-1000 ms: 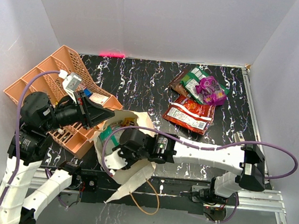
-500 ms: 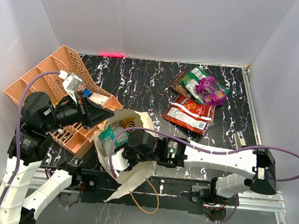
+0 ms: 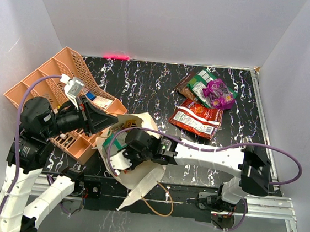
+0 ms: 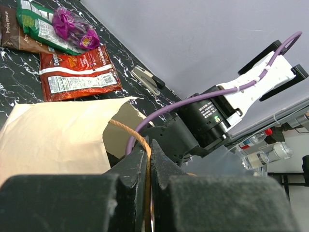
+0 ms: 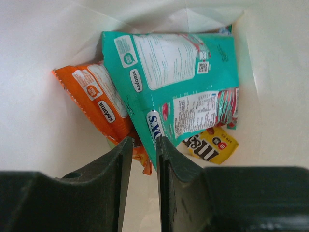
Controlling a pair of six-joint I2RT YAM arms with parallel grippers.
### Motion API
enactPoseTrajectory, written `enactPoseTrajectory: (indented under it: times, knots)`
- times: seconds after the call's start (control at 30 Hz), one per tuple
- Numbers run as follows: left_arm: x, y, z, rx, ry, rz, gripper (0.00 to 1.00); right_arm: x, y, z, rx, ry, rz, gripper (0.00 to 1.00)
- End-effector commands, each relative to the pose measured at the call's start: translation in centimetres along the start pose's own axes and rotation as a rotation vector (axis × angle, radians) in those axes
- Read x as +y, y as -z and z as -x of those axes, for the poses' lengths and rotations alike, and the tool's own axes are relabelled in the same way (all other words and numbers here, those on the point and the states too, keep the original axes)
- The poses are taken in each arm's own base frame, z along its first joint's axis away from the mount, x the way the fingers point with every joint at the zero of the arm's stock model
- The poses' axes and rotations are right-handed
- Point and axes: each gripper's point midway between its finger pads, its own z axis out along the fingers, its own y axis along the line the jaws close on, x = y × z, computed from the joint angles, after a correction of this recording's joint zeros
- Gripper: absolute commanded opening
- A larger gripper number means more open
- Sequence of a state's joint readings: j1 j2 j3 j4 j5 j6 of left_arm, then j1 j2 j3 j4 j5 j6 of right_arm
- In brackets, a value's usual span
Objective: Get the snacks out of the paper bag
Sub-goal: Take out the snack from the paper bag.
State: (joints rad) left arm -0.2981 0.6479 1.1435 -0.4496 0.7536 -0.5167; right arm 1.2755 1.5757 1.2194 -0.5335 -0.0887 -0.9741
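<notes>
The cream paper bag [image 3: 142,182] lies at the near edge with its mouth held up. My left gripper [image 4: 149,145] is shut on its tan handle [image 4: 126,131]. My right gripper [image 5: 143,142] is inside the bag [image 5: 43,121], its jaws a narrow gap apart. The corners of a teal packet [image 5: 178,72] and an orange packet [image 5: 99,101] reach into that gap. A yellow packet [image 5: 211,145] lies beside them. Other snacks lie outside at the far right: a red pouch [image 3: 196,119], a purple packet [image 3: 219,93], a green packet [image 3: 205,81] and a brown pouch [image 3: 187,86].
An orange compartment tray [image 3: 39,81] leans against the left wall, behind my left arm. A small grey stapler-like object [image 3: 247,143] lies near the table's right edge. White walls close in the table on three sides.
My right gripper's jaws have narrowed inside the bag, and its wrist has shifted a little left. The bag's lower flap has moved. The left gripper has kept its hold on the handle.
</notes>
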Motion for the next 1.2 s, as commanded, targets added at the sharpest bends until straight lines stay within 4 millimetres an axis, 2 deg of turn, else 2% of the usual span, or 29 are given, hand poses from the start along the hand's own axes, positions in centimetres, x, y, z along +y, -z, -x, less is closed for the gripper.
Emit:
enactPoseTrajectory:
  times: [0.0,0.27,0.4,0.6,0.73,0.83,0.9,0.97,1.07,1.17]
  knots:
    - [-1.2,0.3,0.5,-0.013,-0.029,-0.051,0.0,-1.8,0.1,0.3,0.001,0.013,-0.041,0.32]
    - [-1.3,0.2,0.4,-0.015,-0.022,-0.064,0.0,-2.2,-1.6,-0.9,0.042,0.001,-0.06,0.42]
    - [-1.4,0.1,0.4,-0.016,-0.018,-0.069,0.0,-3.1,-2.7,-0.9,0.039,-0.015,-0.107,0.43]
    - [-1.5,0.2,0.4,-0.018,-0.016,-0.07,0.0,-3.7,-4.1,-1.7,0.076,-0.019,-0.146,0.39]
    - [-1.4,0.4,0.4,-0.019,-0.019,-0.058,0.0,-4.0,-4.3,-2.3,0.09,-0.023,-0.169,0.3]
    - [-0.9,0.3,0.2,-0.02,-0.02,-0.037,0.0,-4.9,-3.7,-1.9,0.079,-0.022,-0.206,0.15]
    - [-0.7,0.2,0.2,-0.019,-0.021,-0.03,0.0,-6.0,-2.8,-1.5,0.064,-0.024,-0.259,0.08]
    - [-0.5,0.2,0.3,-0.016,-0.019,-0.02,0.0,-7.0,-1.6,-0.7,0.031,-0.025,-0.317,0.07]
    - [-0.1,0.2,0.3,-0.021,-0.019,0.006,0.0,-8.7,1.3,1.6,-0.086,-0.028,-0.408,0.07]
    - [0.5,0.4,0.3,-0.033,-0.02,0.045,0.0,-9.4,3.5,3.5,-0.187,-0.04,-0.461,0.07]
